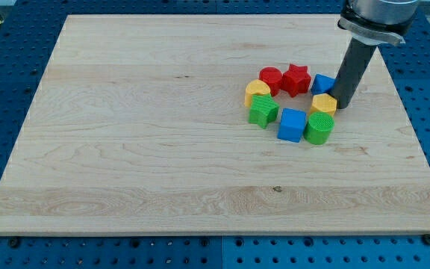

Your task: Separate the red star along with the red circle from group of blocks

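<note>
Nearest the tabletop's (pixel 125 149) bottom edge, a blue cube (pixel 292 125) and green cylinder (pixel 320 128) are seen. Toward the top right corner, the red circle (pixel 270 77) and red star (pixel 296 78) touch. Both seem light, rigid, easily slid if pushed from below. My tip (pixel 343 105), which grasps nothing, rests beside a yellow block (pixel 324 103).

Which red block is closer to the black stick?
The red star is closer. It lies on the side of the red circle toward the view's right, where my tip rests beside the yellow and blue blocks.
</note>
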`<control>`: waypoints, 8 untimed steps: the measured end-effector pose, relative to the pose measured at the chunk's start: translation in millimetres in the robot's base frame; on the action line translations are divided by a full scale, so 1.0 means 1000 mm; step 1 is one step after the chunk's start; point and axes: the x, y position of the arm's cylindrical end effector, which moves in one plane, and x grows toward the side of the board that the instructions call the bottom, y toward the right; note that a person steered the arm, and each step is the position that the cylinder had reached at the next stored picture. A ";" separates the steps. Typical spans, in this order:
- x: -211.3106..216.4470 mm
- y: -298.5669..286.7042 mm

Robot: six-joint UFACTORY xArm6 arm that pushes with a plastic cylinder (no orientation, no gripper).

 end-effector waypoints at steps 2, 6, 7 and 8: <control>0.012 -0.027; -0.016 -0.060; -0.016 -0.070; -0.023 -0.076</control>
